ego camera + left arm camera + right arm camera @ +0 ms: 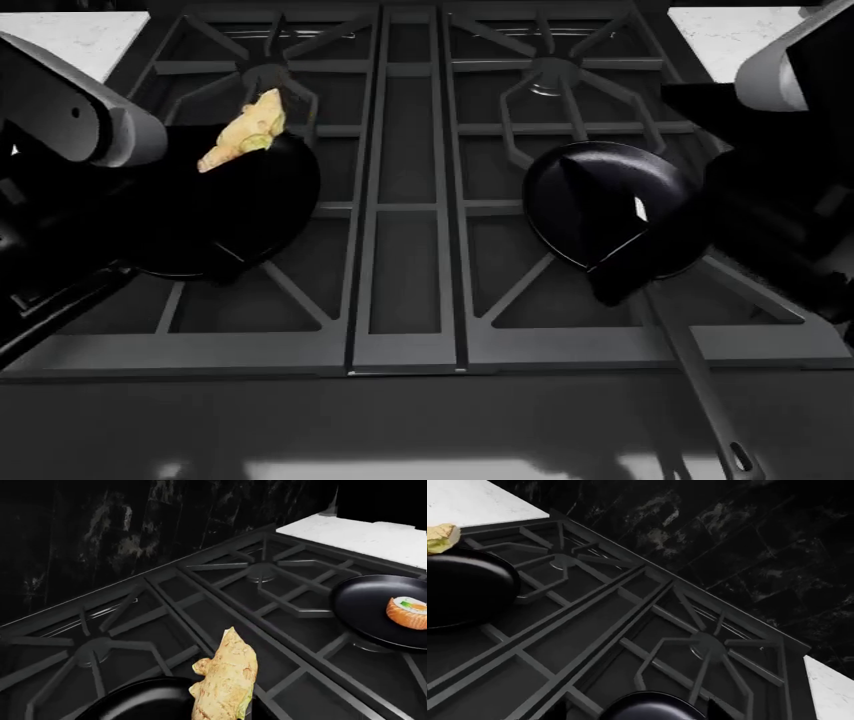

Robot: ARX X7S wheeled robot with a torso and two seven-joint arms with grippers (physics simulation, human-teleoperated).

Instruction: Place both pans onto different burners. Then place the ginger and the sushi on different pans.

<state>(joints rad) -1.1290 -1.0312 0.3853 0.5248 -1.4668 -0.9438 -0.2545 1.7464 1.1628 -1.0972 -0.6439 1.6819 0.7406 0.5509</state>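
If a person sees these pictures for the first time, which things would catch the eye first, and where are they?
Against the dark stove, the yellowish-tan ginger stands out most; it is held up in the robot's left gripper, above the left pan on the front left burner. Next comes the orange sushi, lying in the right pan on the front right burner; only the left wrist view shows it clearly. That pan's long handle points toward the robot.

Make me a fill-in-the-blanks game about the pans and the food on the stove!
1. The sushi lies inside a black ____.
2. In the head view, the ginger is held up above the ____ pan.
3. The stove has ____ burners.
4. The sushi's outside is ____.

Missing words: pan; left; four; orange
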